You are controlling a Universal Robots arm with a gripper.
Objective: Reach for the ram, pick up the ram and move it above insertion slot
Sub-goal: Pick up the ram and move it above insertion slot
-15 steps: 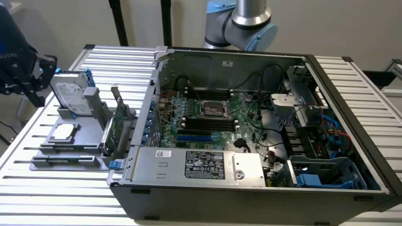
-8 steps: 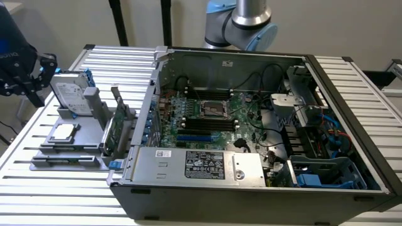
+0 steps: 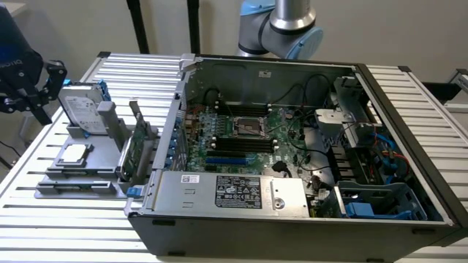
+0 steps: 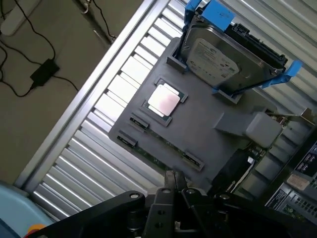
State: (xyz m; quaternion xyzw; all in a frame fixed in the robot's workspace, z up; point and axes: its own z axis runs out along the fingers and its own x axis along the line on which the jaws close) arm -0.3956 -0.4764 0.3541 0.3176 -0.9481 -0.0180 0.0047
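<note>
- The pincer (image 3: 26,101) hangs at the exterior view's left edge, over the left rim of the slatted table (image 3: 58,230). It is just left of the hard drive (image 3: 82,112). It is shut.
- The ram (image 4: 163,159) shows as a thin greenish strip set on edge in a slot along the near edge of the gray holder (image 3: 95,189), between small dark clips. It is apart from the pincer.
- The holder lies flat on the table, left of the open computer case (image 3: 292,235).
- The hard drive leans in blue brackets at the holder's far end.
- A silver processor chip (image 3: 75,156) lies flat in the holder's middle, between the drive and the ram.
- A green expansion card (image 3: 135,148) stands upright on the holder's right side, close to the case wall.
- Inside the case the motherboard (image 3: 241,137) lies flat, with black memory slots (image 3: 238,145) on the near side of the processor socket.
- Dark cables run to the right of the slots, and the power supply box (image 3: 219,192) sits on the near side of the board.
- The arm's joint (image 3: 289,27) rises beyond the case's far wall.
</note>
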